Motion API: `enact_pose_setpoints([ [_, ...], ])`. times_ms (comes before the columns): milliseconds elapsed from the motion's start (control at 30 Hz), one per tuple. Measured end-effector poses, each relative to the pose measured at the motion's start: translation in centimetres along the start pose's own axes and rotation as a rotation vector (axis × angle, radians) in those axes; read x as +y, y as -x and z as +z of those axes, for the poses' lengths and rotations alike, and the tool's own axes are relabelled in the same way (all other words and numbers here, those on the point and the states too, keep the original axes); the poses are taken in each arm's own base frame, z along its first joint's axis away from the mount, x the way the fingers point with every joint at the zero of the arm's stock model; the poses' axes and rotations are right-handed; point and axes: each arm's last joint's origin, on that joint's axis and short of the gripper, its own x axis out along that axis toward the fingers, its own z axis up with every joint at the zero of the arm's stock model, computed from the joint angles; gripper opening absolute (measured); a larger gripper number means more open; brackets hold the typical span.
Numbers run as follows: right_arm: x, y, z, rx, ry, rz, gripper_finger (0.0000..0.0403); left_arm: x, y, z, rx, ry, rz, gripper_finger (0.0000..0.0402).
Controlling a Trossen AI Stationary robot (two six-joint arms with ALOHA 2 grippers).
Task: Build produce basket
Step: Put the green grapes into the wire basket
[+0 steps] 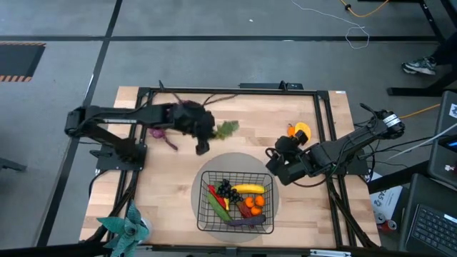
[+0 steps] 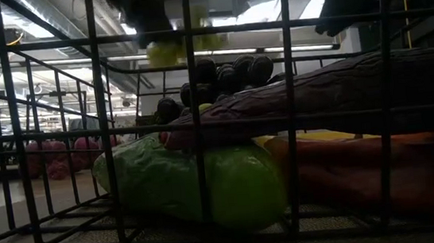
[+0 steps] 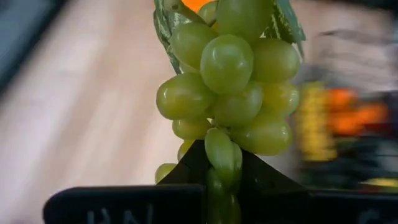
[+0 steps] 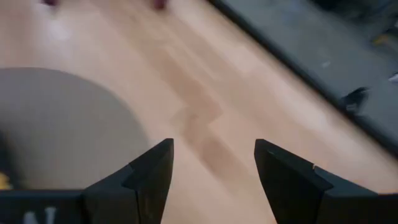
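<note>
My left end effector [image 3: 221,177], frame centre, clamps a green grape bunch [image 3: 230,93], its lower grapes hidden between the fingers. My right end effector [image 4: 211,171], lower frame, gapes empty. Basket [image 1: 203,214] contents partly overlapped.

No text can be read

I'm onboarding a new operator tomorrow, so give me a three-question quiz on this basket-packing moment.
1. True or false: the left gripper holds green grapes.
2. The right gripper is: A open and empty, B shut on a banana.
3. Fill in: the basket sits on a round grey ____.

Key: 1 true; 2 A; 3 mat.
</note>
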Motion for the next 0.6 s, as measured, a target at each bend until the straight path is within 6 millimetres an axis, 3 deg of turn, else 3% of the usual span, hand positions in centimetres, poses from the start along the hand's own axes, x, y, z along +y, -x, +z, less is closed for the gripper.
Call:
enact_pose_setpoints([
  [333, -4.0, 1.0, -0.2, 0.022, -0.060, -0.176, 0.0226, -9.7, -0.5, -0.7, -0.078, -0.074, -0.387, 0.0017],
  [600, -5.0, 1.8, 0.1, 0.012, -0.123, -0.157, 0.0226, -14.9, -0.6, -1.9, -0.136, -0.138, -0.537, 0.0040],
])
